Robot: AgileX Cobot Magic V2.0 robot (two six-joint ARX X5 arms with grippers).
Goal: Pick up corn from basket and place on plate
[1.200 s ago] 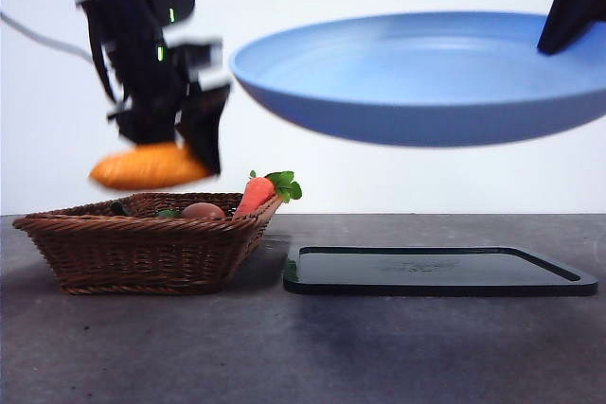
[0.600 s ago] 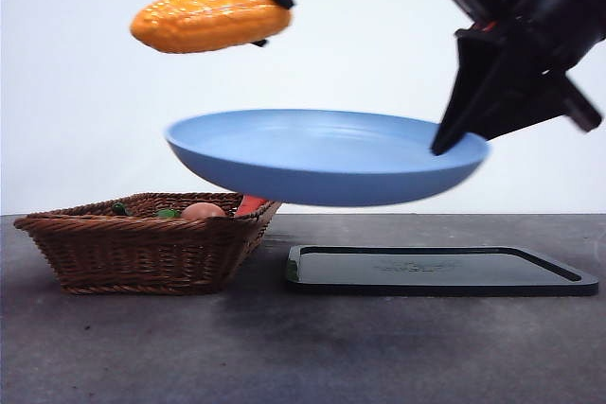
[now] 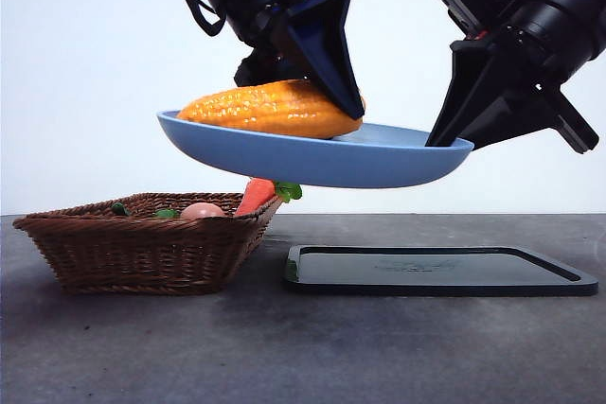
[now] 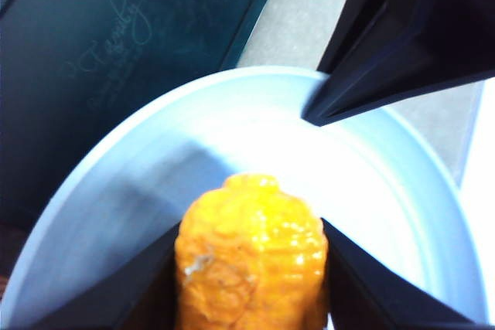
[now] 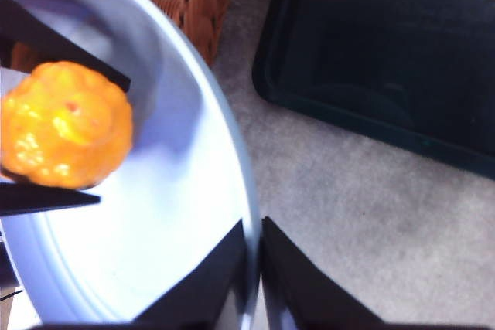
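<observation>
Grey worktop [image 3: 284, 347] below you carries a black tray [image 3: 440, 270] with faint cursive writing, illegible, and the basket [image 3: 142, 248]. Your right gripper [image 3: 453, 139] pinches the plate [image 3: 379, 160] by its rim, holding it in the air. Your left gripper [image 3: 327, 78] clamps the corn [image 3: 270, 109], which lies lengthwise on the plate, long axis level, free end pointing away from the right gripper.

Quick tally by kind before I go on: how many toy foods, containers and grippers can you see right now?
Toy foods: 3 (corn, carrot, egg-like ball)
Containers: 3 (plate, basket, tray)
Grippers: 2 (left gripper, right gripper)
Total: 8, leaving out small green bits in the basket, too small to identify.
</observation>
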